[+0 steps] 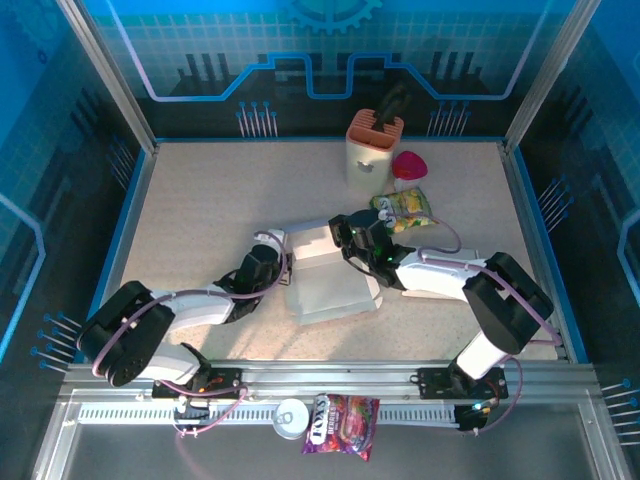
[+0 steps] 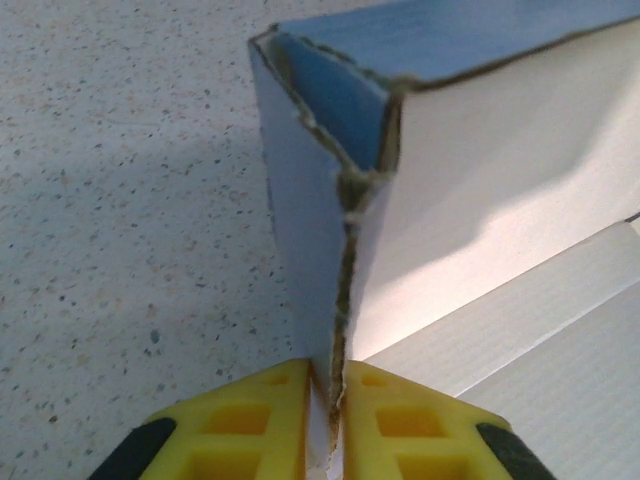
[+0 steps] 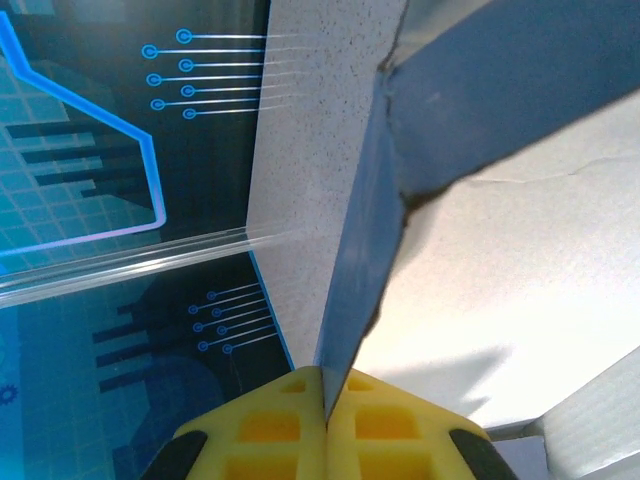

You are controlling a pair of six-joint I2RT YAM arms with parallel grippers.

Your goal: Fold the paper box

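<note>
Bright overhead light, blue cast; soft shadow across paper box (image 2: pixel 500 200).

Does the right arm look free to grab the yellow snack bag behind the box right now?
Probably not: the right gripper is shut on the paper box wall. The yellow snack bag lies close beside it, so reach isn't the obstacle.

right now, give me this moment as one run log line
stage: folding | left gripper: slightly open around paper box wall | right gripper: shut on paper box wall | paper box: walls partly up

White-and-black arms (image 1: pixel 200 305) carry lilac cables (image 1: pixel 455 259) and yellow fingers (image 2: pixel 250 420).
</note>
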